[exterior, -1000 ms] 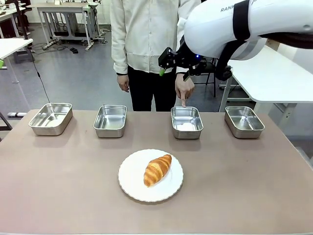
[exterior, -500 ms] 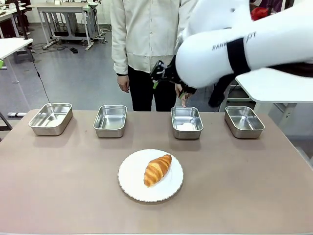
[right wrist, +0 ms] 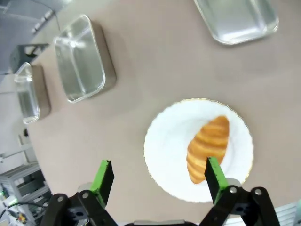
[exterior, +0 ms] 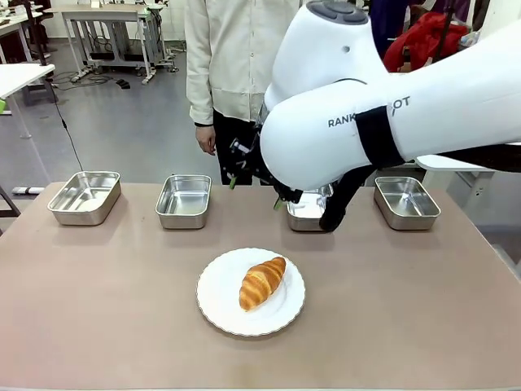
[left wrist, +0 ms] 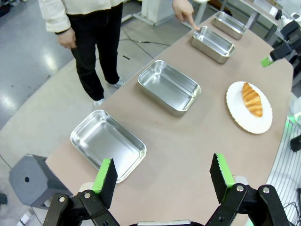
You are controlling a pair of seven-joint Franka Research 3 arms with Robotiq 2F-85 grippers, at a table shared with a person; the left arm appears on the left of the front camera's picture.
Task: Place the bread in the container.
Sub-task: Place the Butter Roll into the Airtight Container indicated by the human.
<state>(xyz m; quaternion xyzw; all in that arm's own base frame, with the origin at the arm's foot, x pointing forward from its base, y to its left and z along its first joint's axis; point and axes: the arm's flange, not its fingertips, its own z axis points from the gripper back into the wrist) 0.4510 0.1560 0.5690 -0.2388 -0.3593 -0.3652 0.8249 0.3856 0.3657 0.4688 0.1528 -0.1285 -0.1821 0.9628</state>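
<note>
While the bread (exterior: pixel 262 282) lies on the plate (exterior: pixel 216 305), both arms' jaws hang wide apart, empty.

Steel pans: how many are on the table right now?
4 pans in a row along the table's far side: far-left pan, left-centre pan, right-centre pan, partly hidden behind the right arm, and far-right pan.

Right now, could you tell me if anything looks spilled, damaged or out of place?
Nothing stands out: the croissant lies whole on the white plate, and the steel pans sit upright in a row.
</note>
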